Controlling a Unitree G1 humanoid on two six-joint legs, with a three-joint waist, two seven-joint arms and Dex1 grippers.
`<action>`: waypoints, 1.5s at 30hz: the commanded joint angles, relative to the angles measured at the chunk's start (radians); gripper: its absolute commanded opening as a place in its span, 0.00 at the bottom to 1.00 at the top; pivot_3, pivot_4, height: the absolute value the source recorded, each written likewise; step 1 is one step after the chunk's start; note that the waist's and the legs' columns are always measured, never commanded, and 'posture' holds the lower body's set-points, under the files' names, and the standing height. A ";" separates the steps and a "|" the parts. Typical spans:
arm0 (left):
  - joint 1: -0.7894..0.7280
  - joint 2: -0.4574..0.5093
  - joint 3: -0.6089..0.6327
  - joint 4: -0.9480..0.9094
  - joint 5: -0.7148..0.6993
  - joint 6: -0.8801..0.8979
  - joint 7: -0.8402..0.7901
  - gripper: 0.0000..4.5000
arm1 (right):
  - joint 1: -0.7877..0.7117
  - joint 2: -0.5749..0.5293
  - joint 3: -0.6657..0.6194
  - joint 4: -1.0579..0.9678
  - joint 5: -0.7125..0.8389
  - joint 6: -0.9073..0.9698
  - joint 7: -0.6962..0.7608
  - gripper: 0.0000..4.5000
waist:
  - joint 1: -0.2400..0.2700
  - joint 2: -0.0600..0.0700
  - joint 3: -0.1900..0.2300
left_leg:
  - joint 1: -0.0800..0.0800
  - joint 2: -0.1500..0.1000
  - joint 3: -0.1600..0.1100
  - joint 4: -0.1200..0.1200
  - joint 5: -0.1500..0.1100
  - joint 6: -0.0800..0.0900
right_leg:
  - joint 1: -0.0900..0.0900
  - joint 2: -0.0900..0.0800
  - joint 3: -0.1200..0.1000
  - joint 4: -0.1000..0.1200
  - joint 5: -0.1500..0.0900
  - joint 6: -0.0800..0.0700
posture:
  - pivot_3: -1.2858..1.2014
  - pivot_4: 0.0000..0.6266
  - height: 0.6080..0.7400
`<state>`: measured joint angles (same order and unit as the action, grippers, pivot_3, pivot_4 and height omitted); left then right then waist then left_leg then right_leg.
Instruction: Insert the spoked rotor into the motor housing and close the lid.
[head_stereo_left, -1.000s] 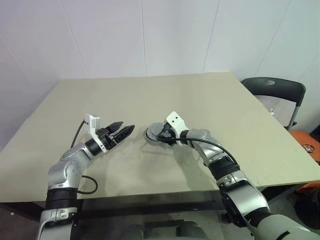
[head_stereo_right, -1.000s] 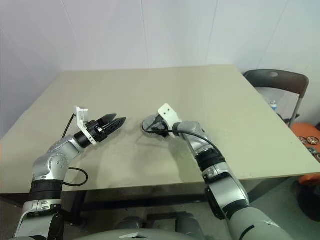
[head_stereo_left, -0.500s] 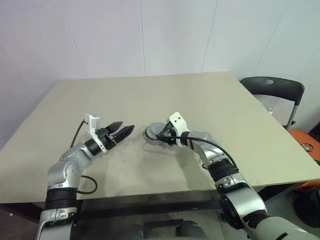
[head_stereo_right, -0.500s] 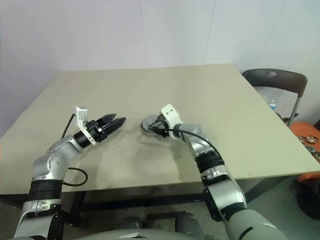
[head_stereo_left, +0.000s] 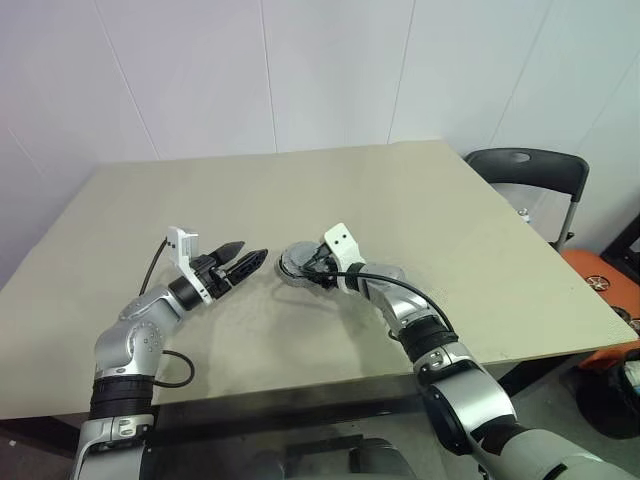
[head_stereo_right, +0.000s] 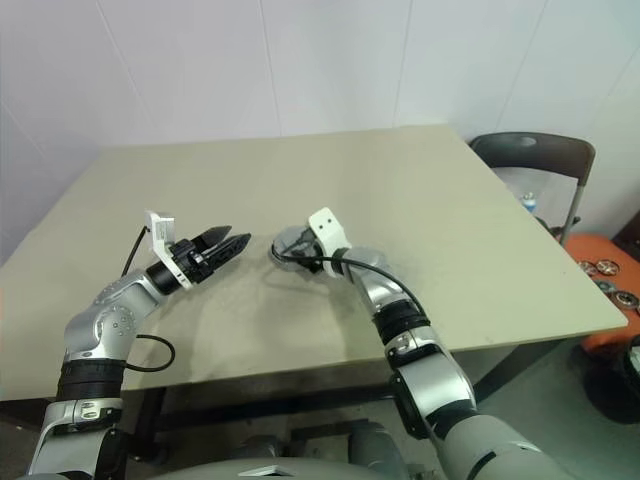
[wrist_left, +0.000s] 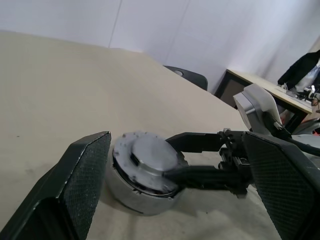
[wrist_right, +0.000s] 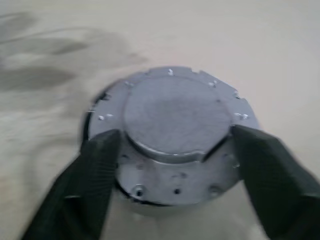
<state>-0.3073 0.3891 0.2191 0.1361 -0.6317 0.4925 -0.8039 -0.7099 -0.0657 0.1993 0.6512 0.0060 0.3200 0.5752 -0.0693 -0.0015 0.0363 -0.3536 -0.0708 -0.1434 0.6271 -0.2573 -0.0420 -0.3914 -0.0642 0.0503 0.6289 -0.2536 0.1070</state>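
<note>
both claws open; right claw (wrist_right: 170, 165) straddles lid (wrist_right: 172, 112) on motor housing (wrist_left: 132, 187); left claw (head_stereo_left: 245, 262) beside.

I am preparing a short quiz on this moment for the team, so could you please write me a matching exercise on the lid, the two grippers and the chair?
Column one:
1. lid
2. left gripper
3. right gripper
4. chair

Column two:
A. beyond the table's far right corner
B. open, fingers either side of the lid
C. plain grey face up on the motor housing
D. open over bare table, left of the housing

Pairs: 1-C, 2-D, 3-B, 4-A
</note>
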 joint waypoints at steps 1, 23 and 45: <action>-0.014 0.011 0.017 -0.023 -0.004 -0.016 -0.001 1.00 | 0.031 -0.013 0.036 -0.032 -0.004 0.046 0.064 1.00 | 0.000 -0.002 -0.001 | -0.002 0.000 0.000 -0.001 0.001 0.001 | -0.002 0.000 0.000 -0.001 0.000 0.000 | 0.52 0.00 1.00; -0.010 0.017 0.015 -0.027 -0.015 0.000 -0.017 1.00 | 0.010 0.039 0.044 -0.013 -0.016 0.004 0.024 1.00 | -0.001 -0.003 -0.001 | 0.001 0.000 0.000 -0.012 0.002 0.001 | -0.006 0.001 0.001 -0.003 0.001 -0.001 | 0.52 0.00 1.00; -0.004 0.025 -0.001 -0.026 -0.018 0.026 -0.046 1.00 | 0.014 0.004 -0.043 -0.114 0.083 0.138 0.143 1.00 | 0.002 -0.003 -0.001 | -0.002 0.000 0.001 -0.014 -0.002 0.000 | -0.007 0.001 0.001 -0.010 0.003 -0.003 | 0.52 0.00 1.00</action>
<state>-0.2891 0.4082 0.2138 0.1350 -0.6416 0.5210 -0.8439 -0.6865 -0.0765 0.1698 0.5452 0.0479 0.4250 0.6914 -0.0674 -0.0047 0.0356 -0.3557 -0.0710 -0.1428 0.6130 -0.2591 -0.0419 -0.3986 -0.0633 0.0517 0.6193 -0.2503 0.1037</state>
